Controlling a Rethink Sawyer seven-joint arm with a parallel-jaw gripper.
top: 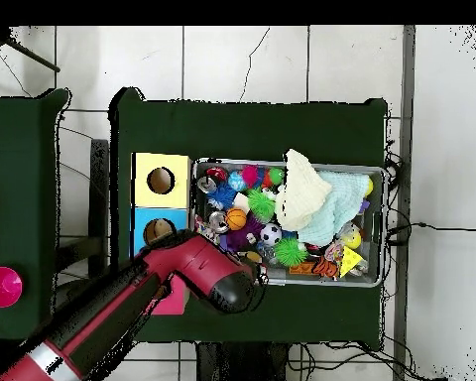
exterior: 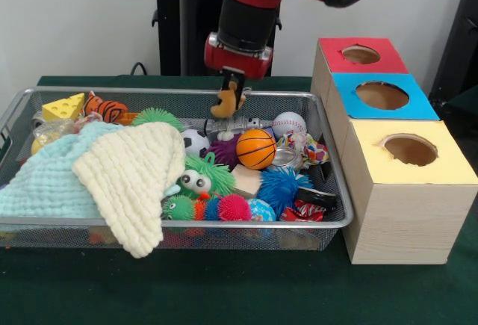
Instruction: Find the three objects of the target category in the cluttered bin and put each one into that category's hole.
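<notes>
- Gripper (exterior: 232,95) hangs over the far rim of the wide silver wire-mesh bin (exterior: 340,219), fingers clamped on a small tan-and-brown plush animal toy (exterior: 227,103); toy dangles below the fingers, clear of the pile.
- Overhead view: arm body covers gripper and toy, so the grip can only be judged from the front view.
- Target is the round hole in the red top (exterior: 361,54) of the pale wooden box (exterior: 407,224), farthest cell in the front view, beyond the blue-topped hole (exterior: 382,95) and yellow-topped hole (exterior: 409,149).
- Risk 1: hold looks shallow, on the toy's upper part. Soft plush could squeeze out during the sideways move and fall back into the clutter or onto the green table cover (exterior: 224,288).
- Risk 2: hanging body may swing and catch the bin rim or box edge if travel height is low.
- Risk 3: release off-centre, and the toy sits on the red face or rolls into the blue hole next door.
- Risk 4: plush may hang on a finger after opening.
- Remaining search is hard: pale yellow knitted cloth (exterior: 131,175) and light blue cloth (exterior: 45,183) cover much of the bin; orange toy basketball (exterior: 256,149) and spiky rubber balls crowd the rest. An orange striped plush (exterior: 106,108) lies near the far rim, possibly another target.
</notes>
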